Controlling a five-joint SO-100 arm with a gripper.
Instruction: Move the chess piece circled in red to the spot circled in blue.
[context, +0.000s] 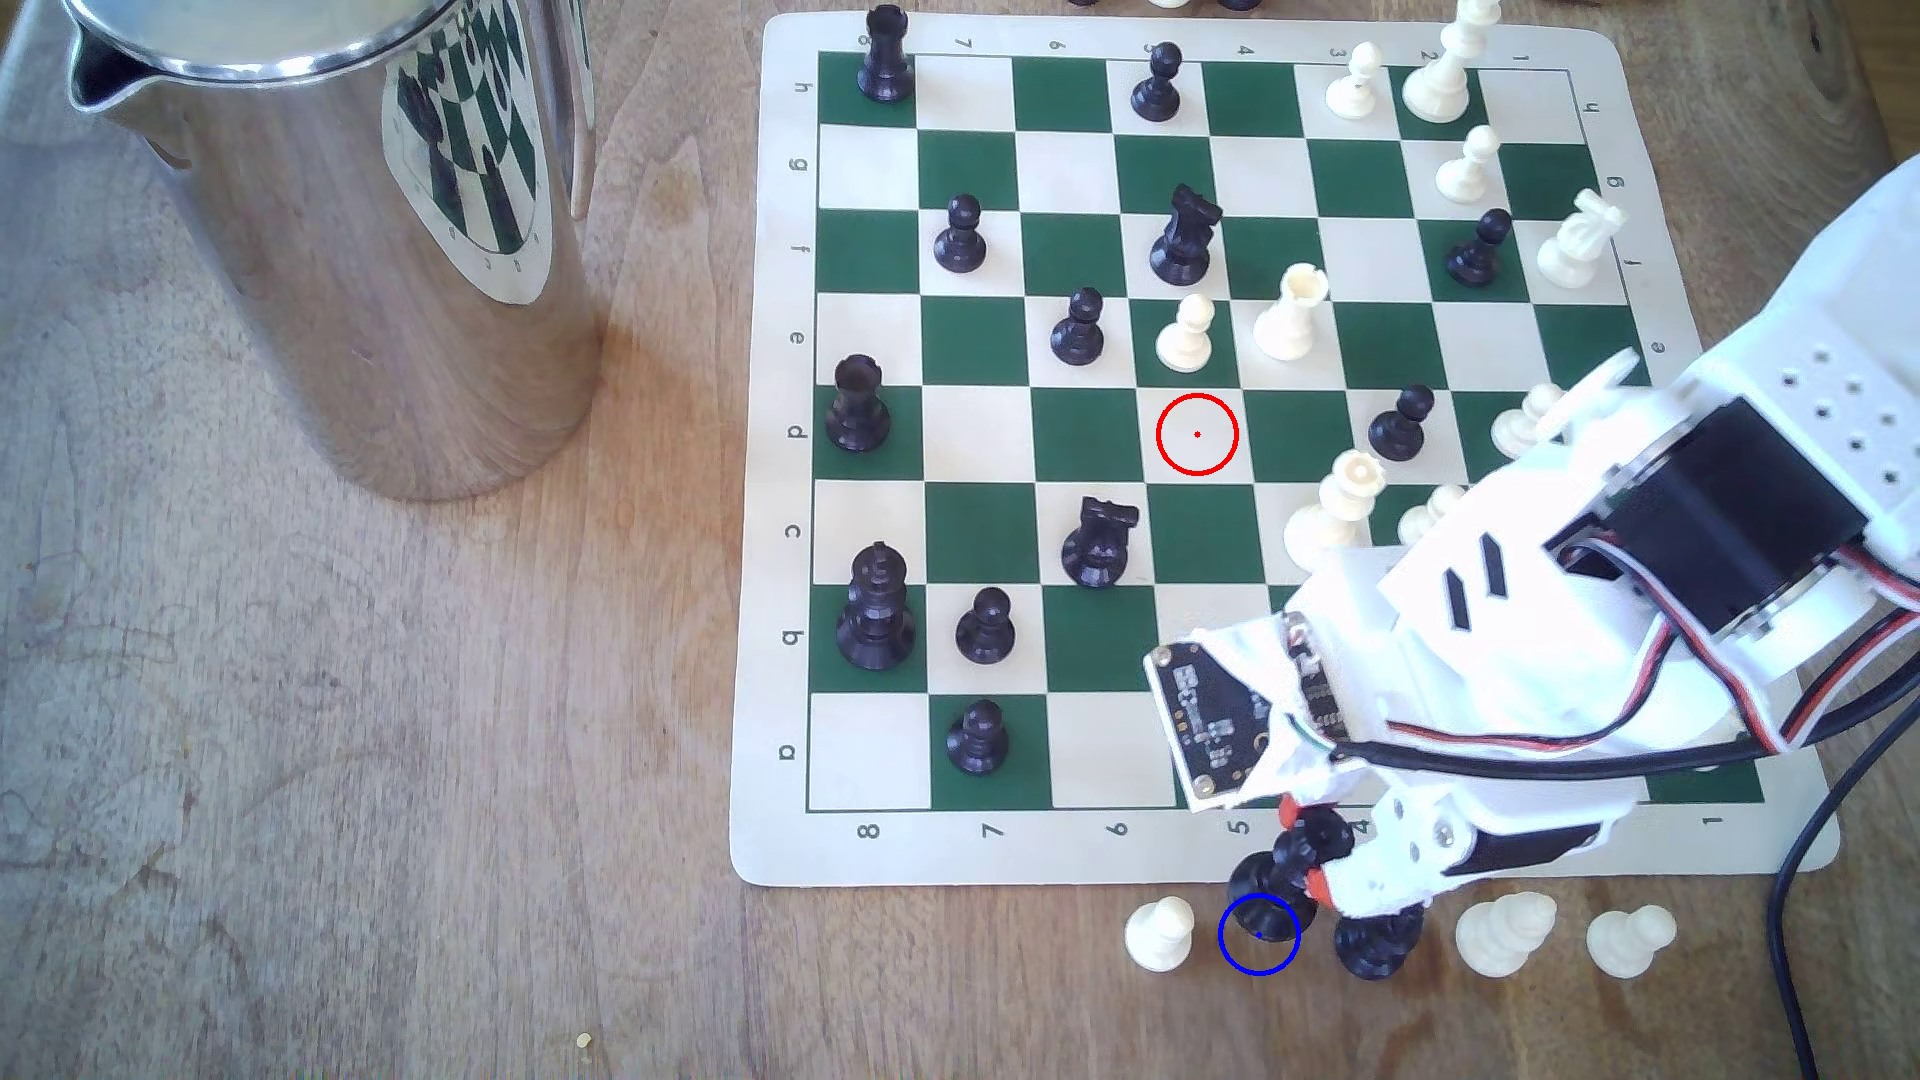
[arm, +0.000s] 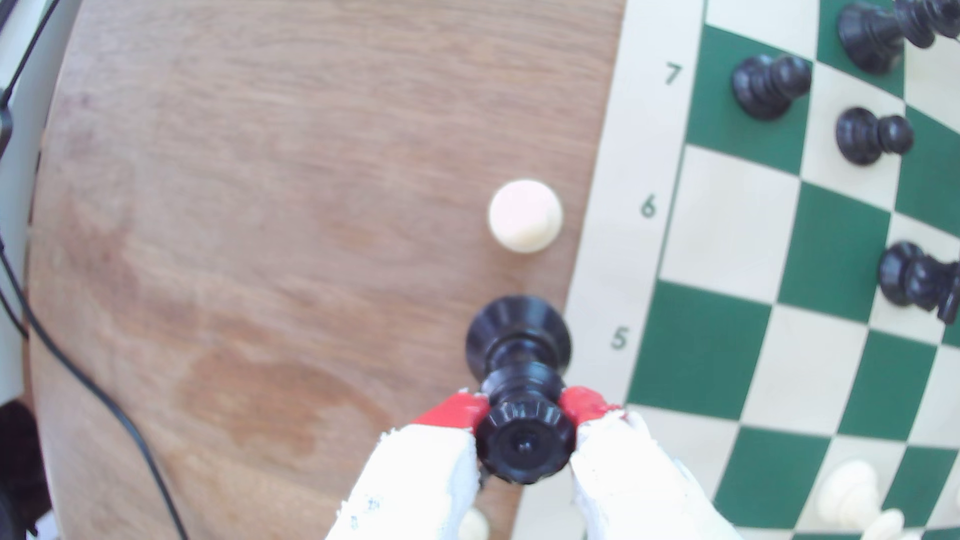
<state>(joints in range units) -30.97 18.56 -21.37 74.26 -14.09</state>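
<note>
The chess piece in my gripper, a tall black piece with a notched coronet (context: 1288, 867) (arm: 524, 441), is off the board, just past the mat's near edge by file 5. My gripper (context: 1313, 846) (arm: 524, 418) is shut on its neck, red-tipped fingers (arm: 452, 413) on both sides. The piece leans, and its round base (arm: 517, 332) overlaps the upper part of the spot circled in blue (context: 1259, 955) on the brown wood. Whether the base touches the table I cannot tell. The red circle (context: 1197, 434) rings an empty white square.
On the wood, a white pawn (context: 1161, 933) (arm: 525, 215) stands at the exterior view's left of the blue circle, and a black piece (context: 1377, 943) and two white pieces (context: 1504, 933) at its right. A steel jug (context: 343, 208) stands far left. A black cable (context: 1792, 935) runs at the right.
</note>
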